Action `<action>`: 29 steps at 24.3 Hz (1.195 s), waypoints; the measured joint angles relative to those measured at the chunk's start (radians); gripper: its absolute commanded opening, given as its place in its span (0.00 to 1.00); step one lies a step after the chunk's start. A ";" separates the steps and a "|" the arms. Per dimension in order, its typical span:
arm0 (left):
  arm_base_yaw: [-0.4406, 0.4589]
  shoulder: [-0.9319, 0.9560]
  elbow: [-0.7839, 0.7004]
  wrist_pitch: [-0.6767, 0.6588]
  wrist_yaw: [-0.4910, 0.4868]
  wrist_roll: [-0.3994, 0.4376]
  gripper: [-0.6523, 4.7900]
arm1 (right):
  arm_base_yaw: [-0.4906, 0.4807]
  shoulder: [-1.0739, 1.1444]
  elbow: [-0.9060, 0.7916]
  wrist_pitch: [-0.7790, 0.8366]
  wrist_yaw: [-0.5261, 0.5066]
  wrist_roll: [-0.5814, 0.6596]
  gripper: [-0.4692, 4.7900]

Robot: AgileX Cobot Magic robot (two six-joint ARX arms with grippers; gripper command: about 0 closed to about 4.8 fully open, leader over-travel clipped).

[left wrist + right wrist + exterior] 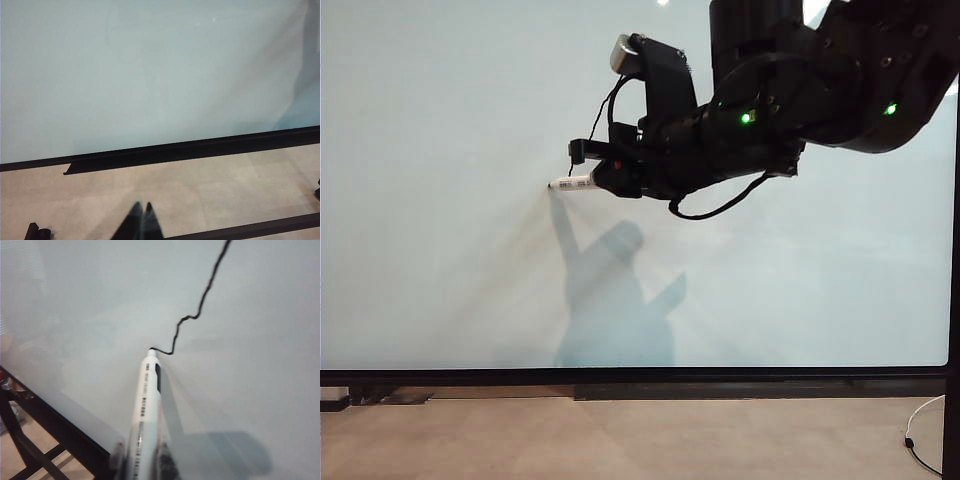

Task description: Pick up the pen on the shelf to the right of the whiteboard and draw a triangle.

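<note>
Here the pen (145, 410), light, stiff and slippery, is clamped by its rear barrel in the right gripper (142, 460), tip touching the whiteboard (440, 150) centre, while the left gripper (141, 220) is parked shut near the lower frame.

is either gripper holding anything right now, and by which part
The right gripper holds the pen by the rear of its barrel, tip against the whiteboard. The left gripper is shut with nothing in it.
</note>
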 measured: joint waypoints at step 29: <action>0.000 0.000 0.000 0.000 0.000 0.000 0.11 | 0.023 0.077 0.029 0.006 0.001 0.027 0.08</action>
